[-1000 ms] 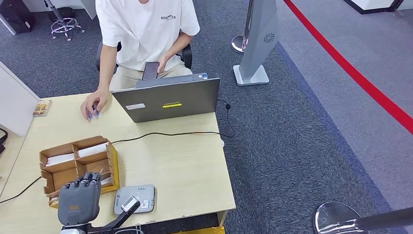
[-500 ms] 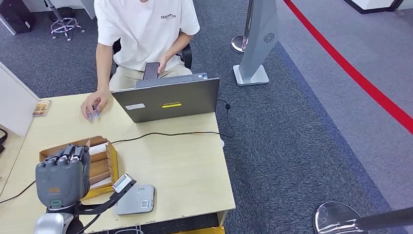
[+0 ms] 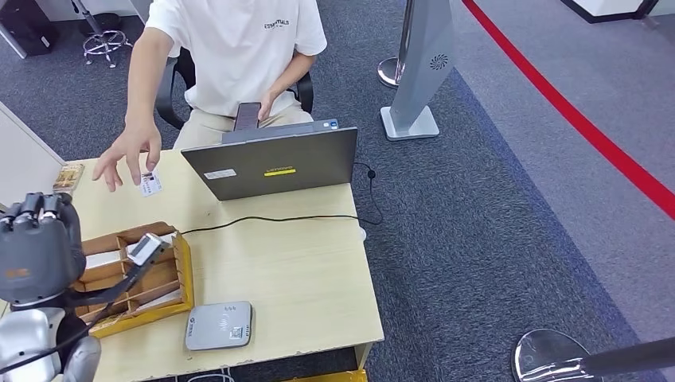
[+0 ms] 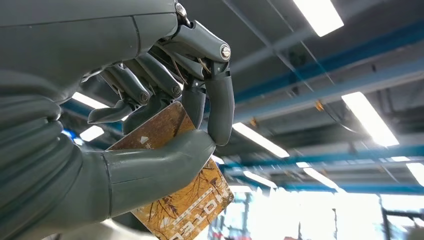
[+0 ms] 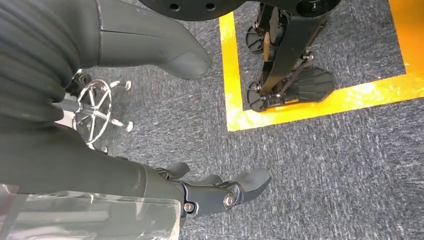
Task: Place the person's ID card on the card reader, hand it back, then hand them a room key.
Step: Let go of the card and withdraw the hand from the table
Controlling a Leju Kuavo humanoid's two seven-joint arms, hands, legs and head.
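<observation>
Left hand (image 3: 36,251) raised at near-left desk edge, up and leftward vs 0.5 s ago, off card reader (image 3: 220,325). Pinches room key (image 4: 177,192) thumb-to-finger; brown leaf-pattern card, mirrored "HOTEL" lettering. Right hand (image 5: 220,192) hangs over carpet, fingers loosely apart, holding nothing. Card reader grey, flat at front desk edge, beside cardboard key tray (image 3: 147,274). ID card (image 3: 150,184) on far-left desk beside laptop (image 3: 271,163). Person's hand (image 3: 127,151), previously on it, now lifted with fingers spread. Shirt reads "ESSENTIALS".
</observation>
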